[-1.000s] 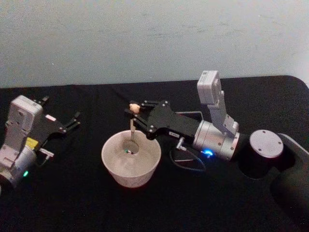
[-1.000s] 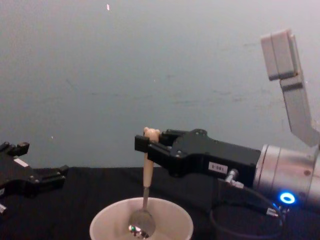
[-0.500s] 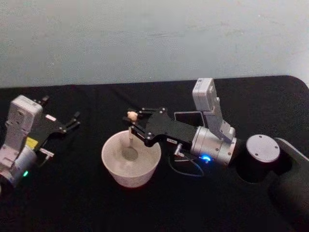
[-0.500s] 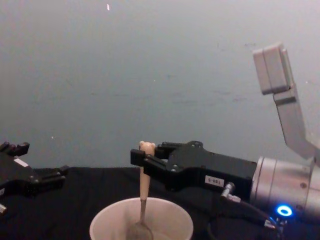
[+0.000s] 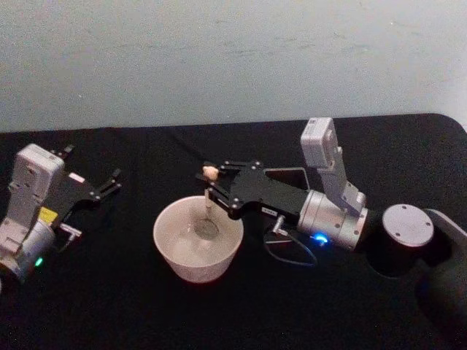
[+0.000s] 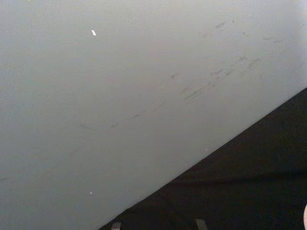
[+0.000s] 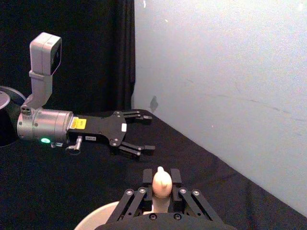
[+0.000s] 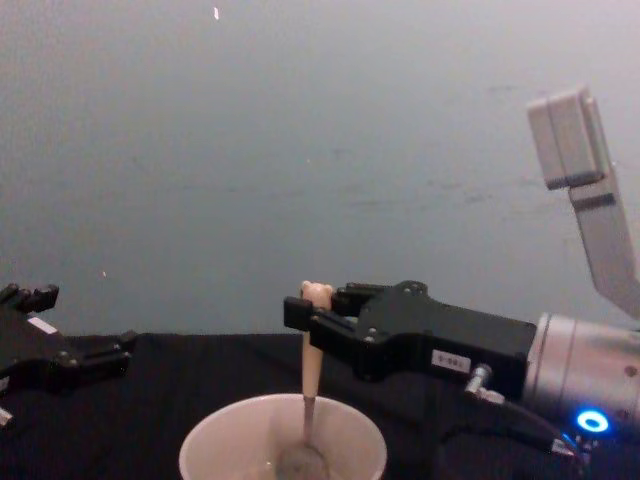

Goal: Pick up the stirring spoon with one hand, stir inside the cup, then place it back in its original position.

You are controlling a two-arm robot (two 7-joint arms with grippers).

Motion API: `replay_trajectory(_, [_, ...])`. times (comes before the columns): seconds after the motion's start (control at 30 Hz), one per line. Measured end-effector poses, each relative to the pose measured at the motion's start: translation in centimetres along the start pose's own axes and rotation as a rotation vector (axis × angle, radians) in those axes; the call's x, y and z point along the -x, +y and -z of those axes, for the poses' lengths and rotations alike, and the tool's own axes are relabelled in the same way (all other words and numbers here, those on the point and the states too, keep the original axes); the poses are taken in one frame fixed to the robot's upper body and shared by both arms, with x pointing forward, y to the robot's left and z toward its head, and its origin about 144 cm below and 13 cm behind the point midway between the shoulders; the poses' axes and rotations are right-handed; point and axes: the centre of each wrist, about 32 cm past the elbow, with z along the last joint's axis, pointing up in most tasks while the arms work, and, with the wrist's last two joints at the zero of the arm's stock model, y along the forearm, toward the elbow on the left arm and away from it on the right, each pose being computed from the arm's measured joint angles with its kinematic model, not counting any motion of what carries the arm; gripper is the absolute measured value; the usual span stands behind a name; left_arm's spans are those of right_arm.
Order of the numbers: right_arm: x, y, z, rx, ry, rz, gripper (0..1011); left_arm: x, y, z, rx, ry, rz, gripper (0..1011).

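A pale, scuffed wall [image 5: 219,58] is seen behind a table [image 5: 131,313] draped in black cloth. The cup [image 5: 182,259] is set about midway between the table's left and right edges, nearer the front edge. The stirring spoon [image 8: 310,365] is clamped in the right gripper [image 5: 211,180], taken on the pale handle just below the bear head, with the 2 fingers pressed against it from either side. Its long axis is close to vertical: the bear head is pointed up and the dark bowl down, inside the cup and low toward its floor. The stirring step is judged to be in hand. For it to be done well, the bowl should be swept in small circles well inside the thick rim, with the handle near upright and the grip firm, so that the cup is neither nudged nor tipped. The holder [image 5: 286,176], partly hidden behind the right arm toward the back edge, is judged to be where the spoon belongs afterwards. The left gripper [image 7: 146,132] is parked near the left edge, its fingers spread apart, with nothing held.
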Motion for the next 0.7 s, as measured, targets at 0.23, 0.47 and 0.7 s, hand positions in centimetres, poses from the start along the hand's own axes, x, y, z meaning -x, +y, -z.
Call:
replay_trajectory(0.23, [0.2,-1.4,-0.2,0.006,0.007,0.008,213,0.0,0.0,0.0,0.0,0.0,0.0,1001])
replay_trajectory(0.47, [1.0,-2.8,-0.4,0.008,0.022,-0.021,213,0.0,0.0,0.0,0.0,0.0,0.0,1001])
replay_trajectory(0.7, [2.2,-3.2,-0.7,0.004,0.034,-0.089,213,0.0,0.0,0.0,0.0,0.0,0.0,1001])
